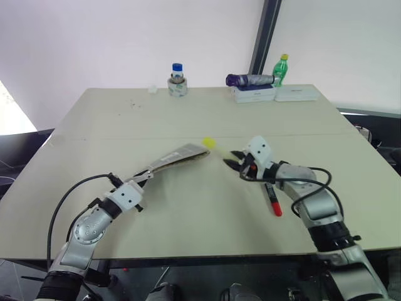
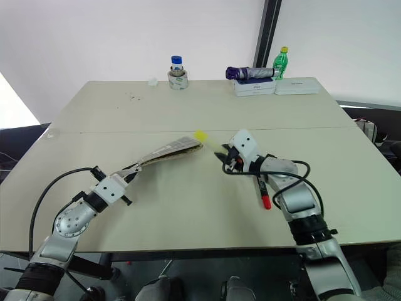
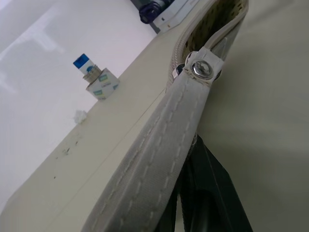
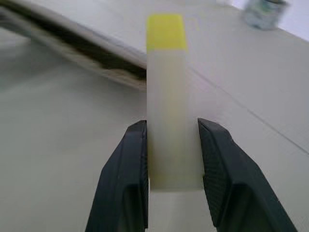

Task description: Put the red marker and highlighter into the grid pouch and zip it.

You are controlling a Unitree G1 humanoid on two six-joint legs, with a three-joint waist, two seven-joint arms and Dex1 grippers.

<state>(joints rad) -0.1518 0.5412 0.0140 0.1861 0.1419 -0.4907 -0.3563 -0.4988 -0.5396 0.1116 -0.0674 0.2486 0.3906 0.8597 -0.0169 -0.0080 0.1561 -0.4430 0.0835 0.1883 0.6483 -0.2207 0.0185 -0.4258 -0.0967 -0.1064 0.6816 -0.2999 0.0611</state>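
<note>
left pincer [image 1: 149,175]: grips grid pouch [image 1: 178,157] | right pincer [image 1: 230,160]: holds highlighter [image 1: 213,146]

pouches: 1 grid pouch [image 1: 178,157] | highlighters: 1 highlighter [image 4: 166,96] | markers: 1 red marker [image 1: 273,200] | bottles: 1 green bottle [image 1: 281,69] at 1 o'clock | white boxes: 2 [image 1: 254,94] [image 1: 296,93] | jars: 1 blue-capped jar [image 1: 177,79] at 12 o'clock | grippers: 2, left gripper [image 1: 145,176], right gripper [image 1: 233,160]
</note>
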